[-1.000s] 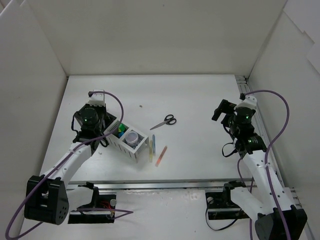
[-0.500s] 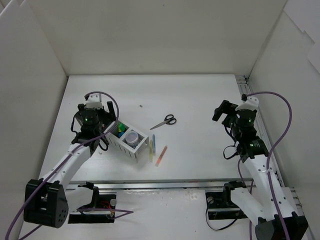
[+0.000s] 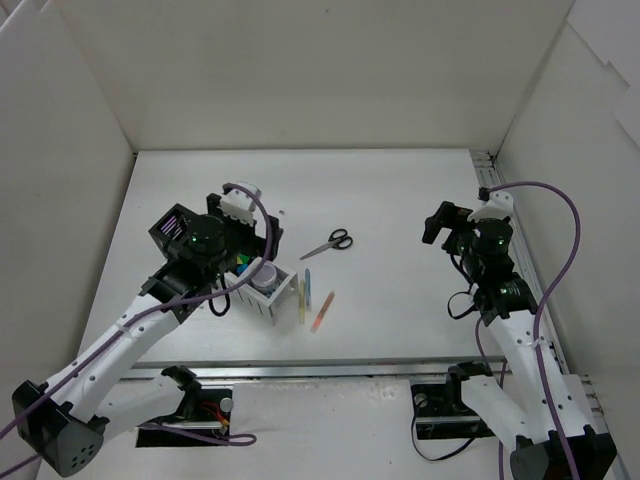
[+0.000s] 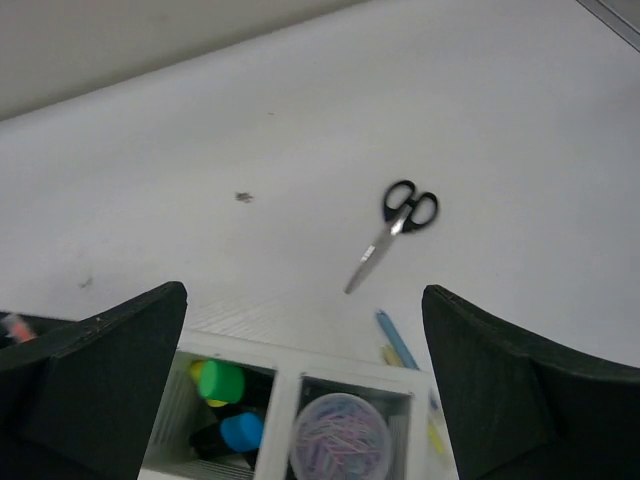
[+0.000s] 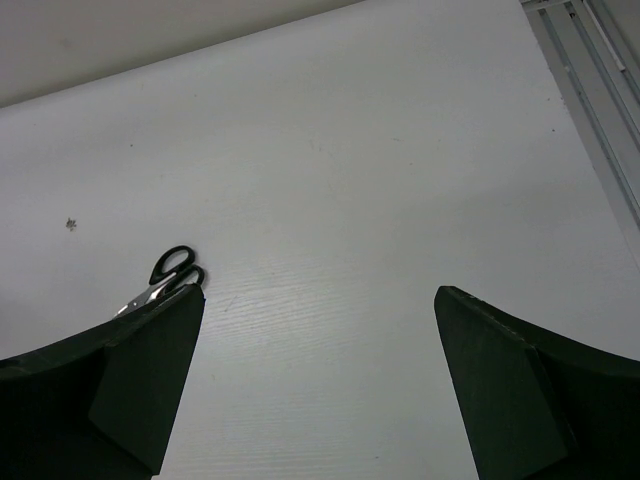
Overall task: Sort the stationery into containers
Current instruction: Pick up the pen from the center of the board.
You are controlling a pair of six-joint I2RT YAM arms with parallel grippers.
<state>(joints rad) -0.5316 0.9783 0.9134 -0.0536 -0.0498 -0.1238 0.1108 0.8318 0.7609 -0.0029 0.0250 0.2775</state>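
The containers (image 3: 272,302) are a short row of white mesh boxes; one black box is partly hidden under my left arm. In the left wrist view the containers (image 4: 300,357) hold a green highlighter (image 4: 221,381), a blue highlighter (image 4: 241,432) and a clear jar (image 4: 340,440) of clips. My left gripper (image 3: 247,256) (image 4: 304,292) hangs open high above them, holding nothing. Black-handled scissors (image 3: 330,243) (image 4: 396,229) (image 5: 165,276) lie beyond. A blue pen (image 3: 306,282) (image 4: 397,339), a yellow pen (image 3: 300,306) and an orange pen (image 3: 322,312) lie right of the boxes. My right gripper (image 3: 441,223) (image 5: 318,296) is open over bare table.
White walls (image 3: 300,80) enclose the table on three sides. A metal rail (image 3: 490,175) (image 5: 600,90) runs along the right edge. A small dark speck (image 3: 282,212) (image 4: 243,197) lies behind the containers. Purple cables (image 3: 560,250) loop off both arms.
My left gripper has gone from shut to wide open, and its arm has swung right, from the containers' left end to above them. The right arm has barely shifted.
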